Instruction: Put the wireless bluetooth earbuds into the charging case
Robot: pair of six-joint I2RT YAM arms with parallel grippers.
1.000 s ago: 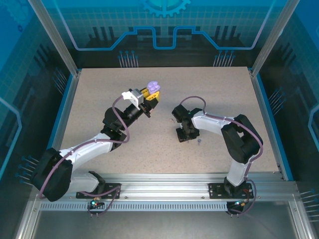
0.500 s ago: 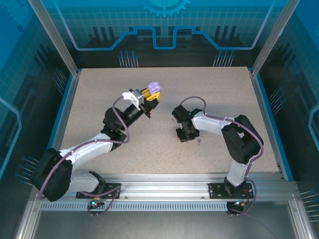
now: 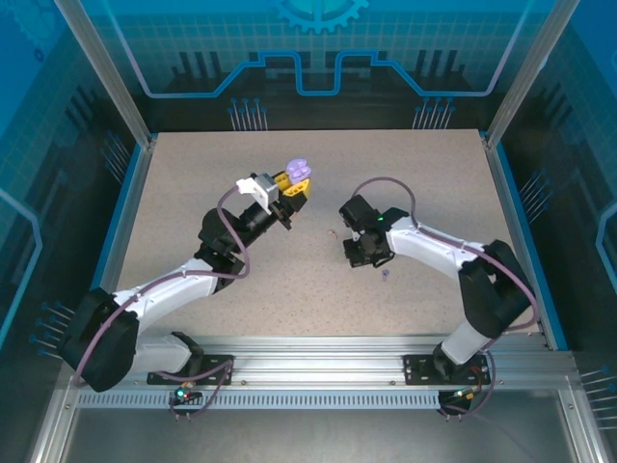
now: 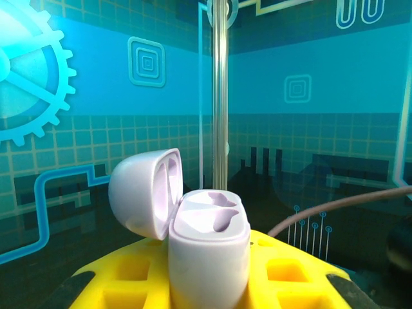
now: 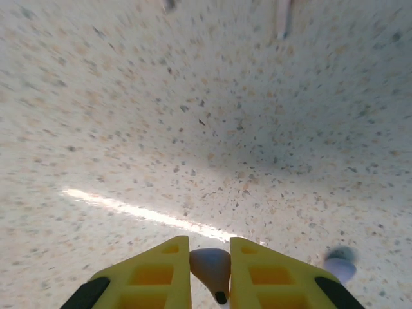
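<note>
- while the left gripper (image 3: 291,191) holds the purple charging case (image 4: 209,257) up above the table (image 3: 193,193), its yellow fingers (image 4: 129,280) are clamped low on the body. that leaves the lid (image 4: 143,192) flipped open to the left and both sockets facing up, ready to receive.
- a little above the tabletop, the right gripper (image 5: 210,250) has its jaws nearly closed, pinching a pale earbud (image 5: 211,270) with the dark-tipped end toward the camera. it looks like a pick meant for the carry over to the case.
- a second bud (image 5: 337,264) lies on the table just right of those fingers.
- the case and the pinched earbud are well apart, so by my read the insert is not yet done.
- hard to call: the pinched earbud's lower part is cut off by the frame edge. the second bud is a blur, and the sockets look empty but their depths are hidden.
</note>
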